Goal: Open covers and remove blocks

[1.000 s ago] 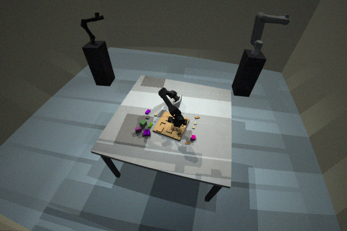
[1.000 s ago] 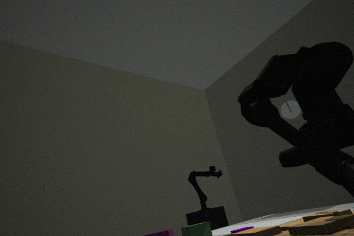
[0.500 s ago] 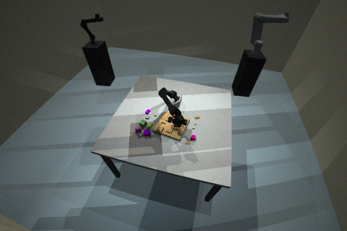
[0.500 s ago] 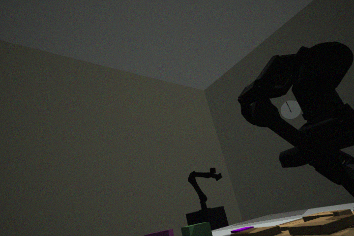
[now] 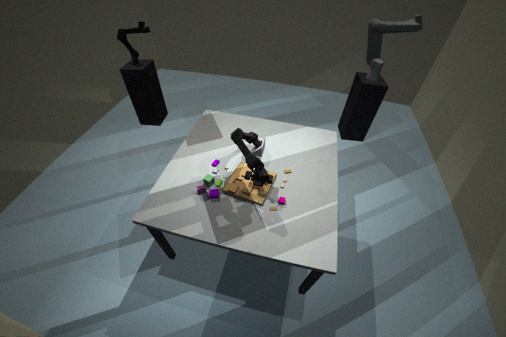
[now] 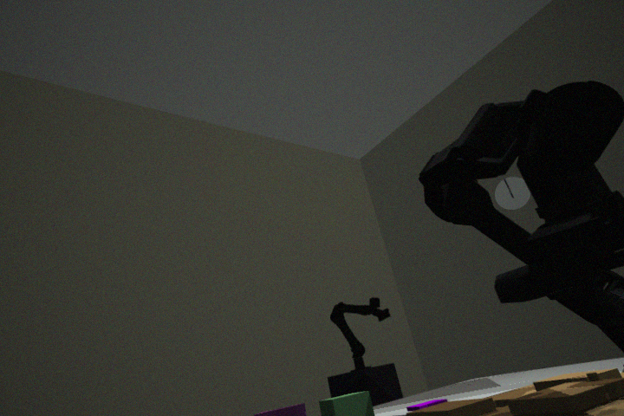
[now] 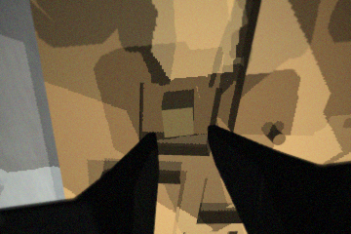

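Observation:
The wooden puzzle board lies on the table under the arm. My gripper is open and empty, pointing down over the board. In the wrist view a pale yellowish block sits in a square well just beyond and between the fingertips, with dark track slots on both sides. A round pin stands to the right. Small pale yellow pieces and orange pieces lie on the table off the board. The arm hides part of the board, so not every cover's state shows.
Left of the board are a green cube, a purple box, a lime bar, a plum block and a violet bar. A magenta block lies to the right.

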### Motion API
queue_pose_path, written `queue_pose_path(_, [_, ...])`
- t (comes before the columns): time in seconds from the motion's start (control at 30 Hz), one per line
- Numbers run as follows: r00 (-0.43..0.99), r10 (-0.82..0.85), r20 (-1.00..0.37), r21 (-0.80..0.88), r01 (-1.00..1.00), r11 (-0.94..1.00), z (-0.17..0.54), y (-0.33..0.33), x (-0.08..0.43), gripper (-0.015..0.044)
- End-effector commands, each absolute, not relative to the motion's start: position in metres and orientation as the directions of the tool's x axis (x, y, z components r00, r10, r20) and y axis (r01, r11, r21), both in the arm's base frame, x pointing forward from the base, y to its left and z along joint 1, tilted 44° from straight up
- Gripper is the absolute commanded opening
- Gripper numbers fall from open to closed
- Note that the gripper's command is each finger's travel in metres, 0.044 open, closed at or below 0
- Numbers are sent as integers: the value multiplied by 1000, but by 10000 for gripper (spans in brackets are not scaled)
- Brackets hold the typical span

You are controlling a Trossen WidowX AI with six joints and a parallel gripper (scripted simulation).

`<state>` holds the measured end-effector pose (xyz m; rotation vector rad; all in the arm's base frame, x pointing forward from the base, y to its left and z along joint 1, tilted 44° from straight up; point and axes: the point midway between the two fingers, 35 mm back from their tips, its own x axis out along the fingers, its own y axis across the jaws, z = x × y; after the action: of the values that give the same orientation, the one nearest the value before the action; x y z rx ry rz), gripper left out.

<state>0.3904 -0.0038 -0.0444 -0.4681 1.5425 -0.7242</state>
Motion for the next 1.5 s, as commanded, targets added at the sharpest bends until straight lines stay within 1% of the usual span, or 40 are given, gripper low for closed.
queue_pose_path(0.0, [-110,-682,-723,-691,120,713,-48,-7,390,144])
queue_pose_path(1.0, [-110,-683,-722,-692,120,712,-63,-22,387,144])
queue_pose_path(1.3, [-112,-679,-725,-688,126,715,-62,-20,388,84])
queue_pose_path(1.47, [-112,-679,-725,-688,126,715,-61,-20,388,80])
